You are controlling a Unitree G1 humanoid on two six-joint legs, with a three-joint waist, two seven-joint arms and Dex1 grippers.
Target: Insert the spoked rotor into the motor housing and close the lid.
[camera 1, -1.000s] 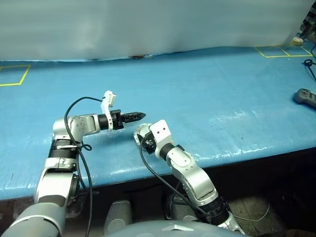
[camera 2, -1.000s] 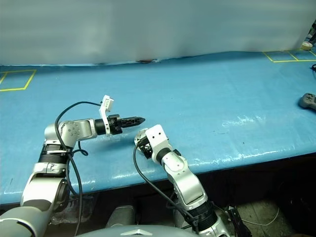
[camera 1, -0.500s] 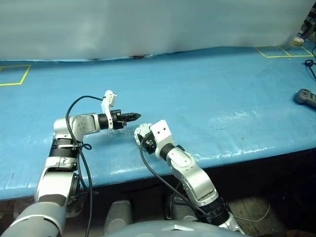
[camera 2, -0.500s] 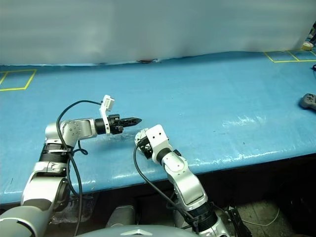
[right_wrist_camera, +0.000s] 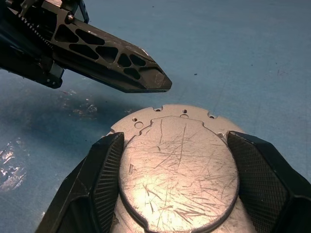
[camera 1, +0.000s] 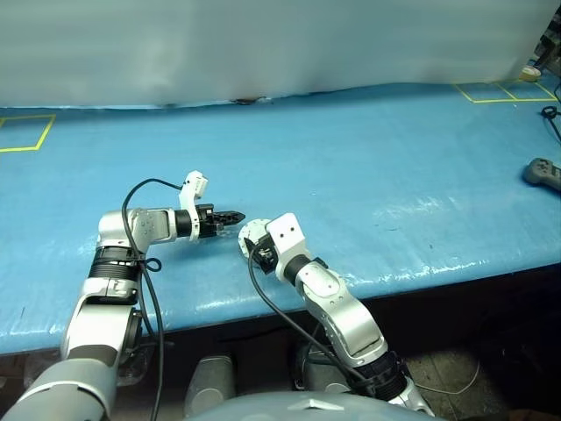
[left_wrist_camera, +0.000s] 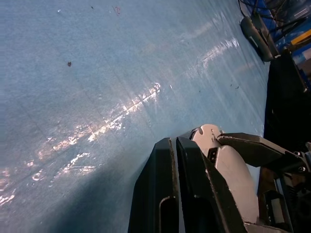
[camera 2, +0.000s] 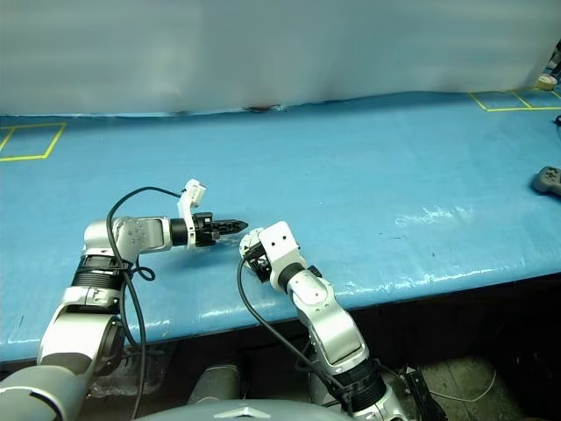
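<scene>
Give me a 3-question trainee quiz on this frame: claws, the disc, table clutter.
1. True or false: the left claw is shut with nothing between its fingers.
2. What does the right claw hold?
A. a silver round motor assembly, plain face with raised centre circle up
B. a black O-ring
C. nothing
3. What dark object lies at the blue table's far right edge?

Key:
1. True
2. A, the lid side faces the camera
3. A handheld controller

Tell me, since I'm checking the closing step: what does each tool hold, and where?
The right tool clamps the lid by opposite sides of its raised centre circle. The left tool, shut, holds nothing.
</scene>
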